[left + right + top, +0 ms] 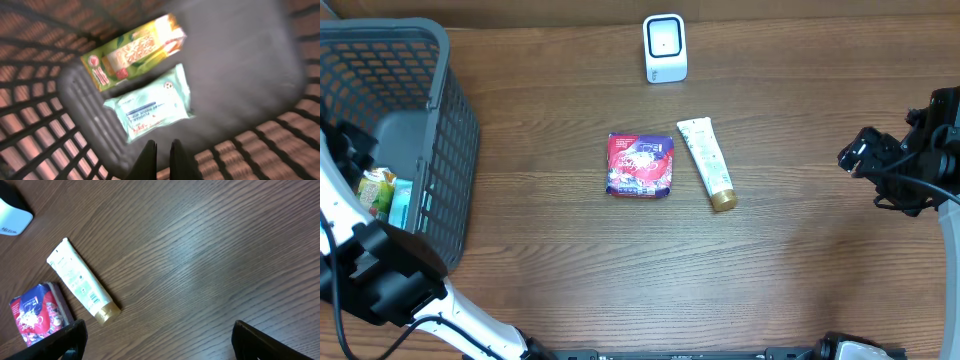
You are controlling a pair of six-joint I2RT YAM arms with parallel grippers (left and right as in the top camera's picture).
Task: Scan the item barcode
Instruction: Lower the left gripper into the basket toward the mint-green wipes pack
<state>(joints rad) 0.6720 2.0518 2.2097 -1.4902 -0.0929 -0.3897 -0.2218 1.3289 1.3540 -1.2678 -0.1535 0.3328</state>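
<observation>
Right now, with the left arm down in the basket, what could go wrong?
The left gripper looks shut on nothing, well above the pale green wipes pack; lifting may fetch nothing. The yellow-green drink carton lies right beside that pack, so a grab could drag it. The grey mesh basket walls leave little room.

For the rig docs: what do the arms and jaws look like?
Left arm: white tubular links, boxy black joint housings, a black cable. Right arm: black wrist assembly with looping black cables, pale link behind. Both pairs of jaws are plain black, flat-sided; no markings visible.
</observation>
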